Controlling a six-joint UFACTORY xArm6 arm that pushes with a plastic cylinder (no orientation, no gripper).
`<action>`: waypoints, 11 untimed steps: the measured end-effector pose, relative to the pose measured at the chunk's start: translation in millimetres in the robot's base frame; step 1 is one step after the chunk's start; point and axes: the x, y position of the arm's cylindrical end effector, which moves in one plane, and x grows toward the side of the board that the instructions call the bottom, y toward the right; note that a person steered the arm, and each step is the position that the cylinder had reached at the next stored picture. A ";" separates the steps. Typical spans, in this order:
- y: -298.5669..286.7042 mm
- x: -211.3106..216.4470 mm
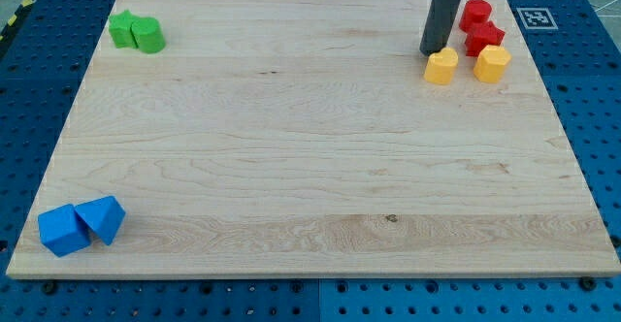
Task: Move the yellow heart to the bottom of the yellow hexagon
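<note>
The yellow heart (pixel 441 66) lies near the board's top right. The yellow hexagon (pixel 492 62) lies just to its right, with a small gap between them. My tip (pixel 432 51) stands at the heart's upper left edge, touching it or very close to it. The dark rod rises from there out of the view's top.
Two red blocks (pixel 475 14) (pixel 483 38) sit right above the yellow hexagon. Two green blocks (pixel 121 29) (pixel 148 35) are at the top left. Two blue blocks (pixel 63 230) (pixel 102 218) are at the bottom left. The wooden board's right edge (pixel 572 147) is near the yellow blocks.
</note>
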 end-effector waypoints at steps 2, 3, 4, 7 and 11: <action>0.8 7.3; 6.1 21.6; 9.6 33.6; 1.6 33.5; -12.5 73.6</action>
